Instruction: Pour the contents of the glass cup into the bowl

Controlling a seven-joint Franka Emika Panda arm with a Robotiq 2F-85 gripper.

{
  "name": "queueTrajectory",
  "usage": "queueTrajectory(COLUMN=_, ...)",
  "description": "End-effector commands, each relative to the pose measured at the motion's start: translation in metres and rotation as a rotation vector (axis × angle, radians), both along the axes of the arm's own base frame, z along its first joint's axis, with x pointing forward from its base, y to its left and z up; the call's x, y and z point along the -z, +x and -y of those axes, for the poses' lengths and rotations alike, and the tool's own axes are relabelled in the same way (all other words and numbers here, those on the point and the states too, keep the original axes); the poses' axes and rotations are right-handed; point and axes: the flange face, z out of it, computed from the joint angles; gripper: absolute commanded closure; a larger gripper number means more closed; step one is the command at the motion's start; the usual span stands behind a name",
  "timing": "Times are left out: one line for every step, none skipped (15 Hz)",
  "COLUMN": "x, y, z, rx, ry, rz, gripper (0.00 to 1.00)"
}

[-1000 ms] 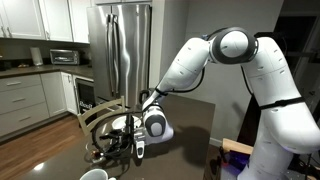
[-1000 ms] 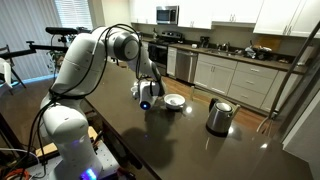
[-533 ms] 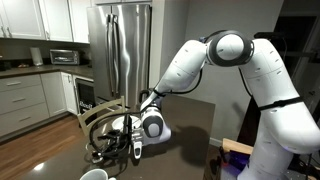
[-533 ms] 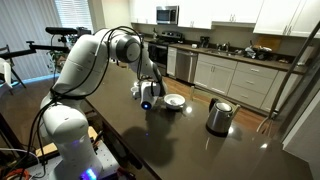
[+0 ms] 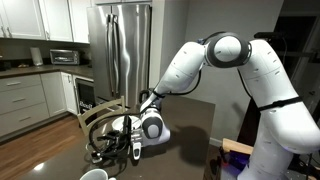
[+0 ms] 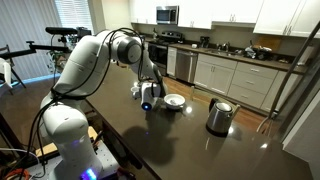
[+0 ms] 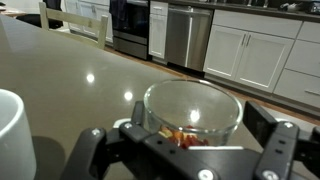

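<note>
Hardly anything has shifted over the last second: in an exterior view the gripper (image 5: 134,150) has edged slightly sideways, low over the dark table (image 6: 200,150), and the rest of the arm (image 5: 215,50) has sunk slightly at the elbow. It rises from its base, bends at a high elbow, and the forearm slopes down to a wrist close above the tabletop.

In the wrist view the glass cup (image 7: 193,105) stands upright on the table between the two fingers (image 7: 283,140), which are spread wider than the glass, with a gap showing on either side. The contents (image 7: 183,137), several small red and orange bits, lie at the bottom of the glass. A white mug (image 7: 10,135) stands at the left edge of that view, well apart from the glass.

The bowl (image 6: 174,101), shallow and white, sits just beside the gripper in an exterior view. A silver kettle (image 6: 219,116) stands further along the table. The glass itself cannot be made out in either exterior view.
</note>
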Motion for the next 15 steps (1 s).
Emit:
queueTrajectory(x=-0.0003, y=0.0054, z=0.0044, rx=0.016, ry=0.050, rz=0.020, gripper=0.00)
queueTrajectory(x=-0.0007, y=0.0059, z=0.0051, rx=0.018, ry=0.059, rz=0.031, gripper=0.00)
queueTrajectory(x=-0.0006, y=0.0063, z=0.0052, rx=0.019, ry=0.067, rz=0.039, gripper=0.00)
queueTrajectory(x=-0.0007, y=0.0068, z=0.0058, rx=0.021, ry=0.073, rz=0.045, gripper=0.00)
queueTrajectory(x=-0.0008, y=0.0072, z=0.0061, rx=0.022, ry=0.079, rz=0.049, gripper=0.00)
queueTrajectory(x=-0.0005, y=0.0075, z=0.0061, rx=0.023, ry=0.083, rz=0.050, gripper=0.00)
queueTrajectory(x=-0.0004, y=0.0077, z=0.0062, rx=0.024, ry=0.086, rz=0.051, gripper=0.00)
queueTrajectory(x=-0.0004, y=0.0075, z=0.0057, rx=0.023, ry=0.086, rz=0.048, gripper=0.00)
queueTrajectory(x=-0.0004, y=0.0073, z=0.0050, rx=0.021, ry=0.085, rz=0.045, gripper=0.00)
queueTrajectory(x=-0.0006, y=0.0070, z=0.0040, rx=0.019, ry=0.083, rz=0.041, gripper=0.00)
queueTrajectory(x=-0.0009, y=0.0072, z=0.0035, rx=0.019, ry=0.083, rz=0.040, gripper=0.00)
queueTrajectory(x=-0.0012, y=0.0071, z=0.0025, rx=0.017, ry=0.081, rz=0.037, gripper=0.00)
queueTrajectory(x=-0.0014, y=0.0069, z=0.0016, rx=0.015, ry=0.079, rz=0.033, gripper=0.00)
queueTrajectory(x=-0.0019, y=0.0068, z=0.0007, rx=0.013, ry=0.076, rz=0.029, gripper=0.00)
queueTrajectory(x=-0.0022, y=0.0068, z=0.0003, rx=0.012, ry=0.075, rz=0.029, gripper=0.00)
